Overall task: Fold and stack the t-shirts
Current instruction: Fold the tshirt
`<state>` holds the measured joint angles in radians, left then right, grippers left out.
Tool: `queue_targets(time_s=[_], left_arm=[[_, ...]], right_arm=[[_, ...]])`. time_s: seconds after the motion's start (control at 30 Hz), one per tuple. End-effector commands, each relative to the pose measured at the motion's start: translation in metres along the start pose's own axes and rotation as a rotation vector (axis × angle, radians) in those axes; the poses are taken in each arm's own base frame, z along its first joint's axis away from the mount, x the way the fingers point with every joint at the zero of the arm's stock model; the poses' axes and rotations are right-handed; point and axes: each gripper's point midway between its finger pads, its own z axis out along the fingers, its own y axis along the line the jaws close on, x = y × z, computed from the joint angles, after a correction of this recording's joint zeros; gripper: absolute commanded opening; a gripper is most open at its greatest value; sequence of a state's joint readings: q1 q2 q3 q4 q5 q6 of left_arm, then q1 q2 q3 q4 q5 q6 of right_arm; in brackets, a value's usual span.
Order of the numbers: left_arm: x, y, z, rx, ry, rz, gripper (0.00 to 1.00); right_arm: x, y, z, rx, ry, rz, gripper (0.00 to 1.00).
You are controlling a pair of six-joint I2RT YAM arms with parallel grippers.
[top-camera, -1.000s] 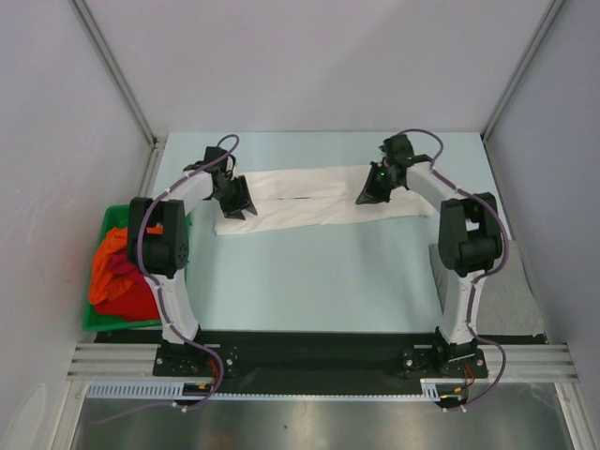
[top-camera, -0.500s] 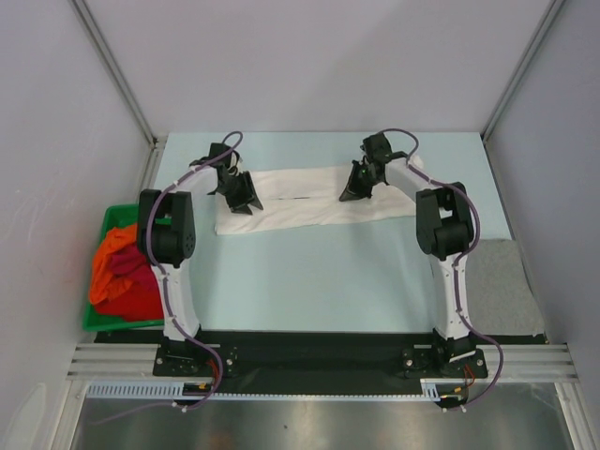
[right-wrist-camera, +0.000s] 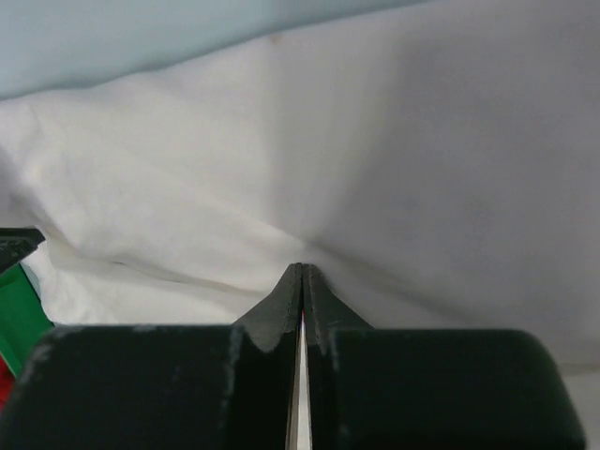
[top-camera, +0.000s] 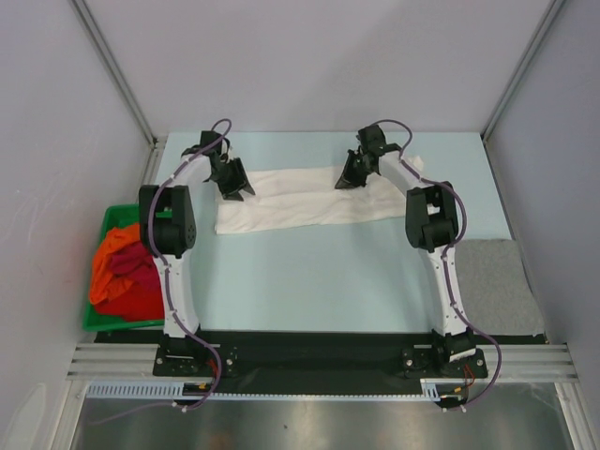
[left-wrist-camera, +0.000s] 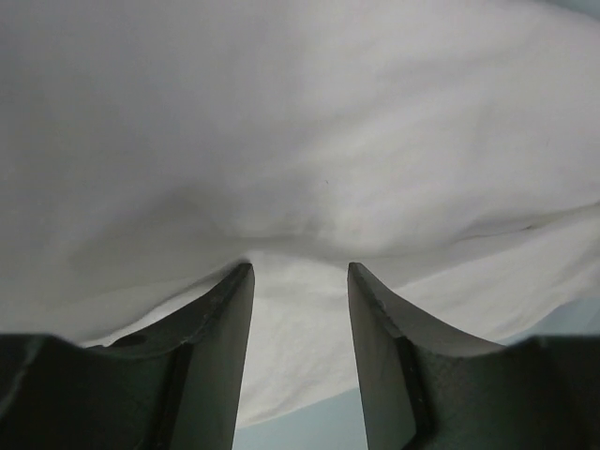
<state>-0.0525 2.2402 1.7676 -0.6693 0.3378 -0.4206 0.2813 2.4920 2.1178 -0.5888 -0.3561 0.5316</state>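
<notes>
At the far left, a green bin [top-camera: 122, 324] by the edge of the bench [top-camera: 309, 281] holds the orange t-shirt [top-camera: 108, 255] and the dark red t-shirt [top-camera: 142, 292], bunched together. The left end effector [top-camera: 234, 184] is at the left end of the white t-shirt [top-camera: 300, 208], a long folded strip across the far part of the bench. Its fingers are partly apart, tips against the cloth, gripping nothing. Right of the middle, the right end effector [top-camera: 349, 178] is pressed closed on a pucker of white fabric. The grey t-shirt [top-camera: 497, 286] lies flat at the near right.
</notes>
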Motion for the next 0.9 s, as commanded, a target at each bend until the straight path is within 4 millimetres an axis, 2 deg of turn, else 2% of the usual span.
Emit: queue_targets(time_s=[0.0,0.07,0.17,0.2,0.27,0.3,0.33,0.37,0.4,0.43,0.47,0.5,0.53,0.57,0.6,0.63,0.67,0.7,0.73,0.77,0.8,0.83,0.87], left_arm=[[-0.034,0.012,-0.016,-0.066,-0.084,0.031,0.51],[-0.042,0.02,-0.024,-0.105,-0.107,0.039,0.5],[-0.05,0.034,-0.047,-0.214,-0.163,0.079,0.5],[-0.051,0.036,-0.055,-0.231,-0.178,0.097,0.51],[-0.054,0.037,-0.073,-0.263,-0.217,0.109,0.51],[-0.053,0.036,-0.077,-0.264,-0.223,0.107,0.52],[-0.05,0.033,-0.086,-0.261,-0.234,0.104,0.52],[-0.048,0.032,-0.089,-0.257,-0.237,0.101,0.53],[-0.045,0.029,-0.092,-0.251,-0.239,0.094,0.54],[-0.038,0.028,-0.096,-0.247,-0.233,0.09,0.55],[-0.035,0.026,-0.099,-0.245,-0.235,0.09,0.56],[-0.031,0.023,-0.102,-0.24,-0.237,0.087,0.58],[-0.02,0.026,-0.099,-0.248,-0.216,0.082,0.59],[-0.018,0.021,-0.109,-0.238,-0.233,0.086,0.61],[-0.013,0.02,-0.111,-0.238,-0.231,0.078,0.64],[-0.002,0.024,-0.108,-0.243,-0.211,0.067,0.67],[0.003,0.022,-0.114,-0.234,-0.215,0.06,0.68],[0.009,0.019,-0.113,-0.211,-0.205,0.038,0.69],[0.026,0.026,-0.106,-0.212,-0.167,0.02,0.69],[0.032,0.027,-0.104,-0.204,-0.158,0.008,0.69],[0.035,0.024,-0.107,-0.184,-0.177,-0.014,0.68],[0.052,0.034,-0.099,-0.197,-0.147,-0.034,0.68],[0.057,0.037,-0.098,-0.198,-0.155,-0.047,0.68]], right_arm=[[-0.023,0.012,-0.016,-0.019,-0.042,0.005,0.05],[-0.026,0.021,-0.028,-0.04,-0.044,0.006,0.09],[-0.025,0.034,-0.045,-0.072,-0.043,0.0,0.16],[-0.031,0.047,-0.064,-0.095,-0.072,-0.018,0.18],[-0.03,0.048,-0.079,-0.085,-0.087,-0.031,0.25],[-0.037,0.056,-0.1,-0.095,-0.124,-0.049,0.27],[-0.04,0.057,-0.111,-0.094,-0.141,-0.054,0.33],[-0.039,0.044,-0.116,-0.073,-0.14,-0.033,0.36],[-0.045,0.046,-0.137,-0.079,-0.173,-0.026,0.38],[-0.045,0.037,-0.144,-0.07,-0.177,-0.002,0.45],[-0.041,0.013,-0.148,-0.046,-0.164,0.056,0.48],[-0.043,0.005,-0.156,-0.048,-0.182,0.074,0.51],[-0.046,0.002,-0.173,-0.056,-0.209,0.086,0.57],[-0.047,-0.008,-0.183,-0.054,-0.223,0.107,0.6],[-0.039,-0.035,-0.185,-0.024,-0.213,0.154,0.63],[-0.04,-0.041,-0.2,-0.023,-0.24,0.161,0.69],[-0.032,-0.048,-0.2,-0.015,-0.224,0.173,0.72],[-0.028,-0.082,-0.207,0.021,-0.222,0.236,0.74],[-0.021,-0.093,-0.21,0.035,-0.216,0.25,0.77],[-0.017,-0.098,-0.218,0.041,-0.226,0.254,0.78],[-0.015,-0.113,-0.226,0.06,-0.238,0.277,0.8],[0.002,-0.127,-0.222,0.079,-0.211,0.3,0.82],[0.005,-0.13,-0.23,0.078,-0.226,0.304,0.82]])
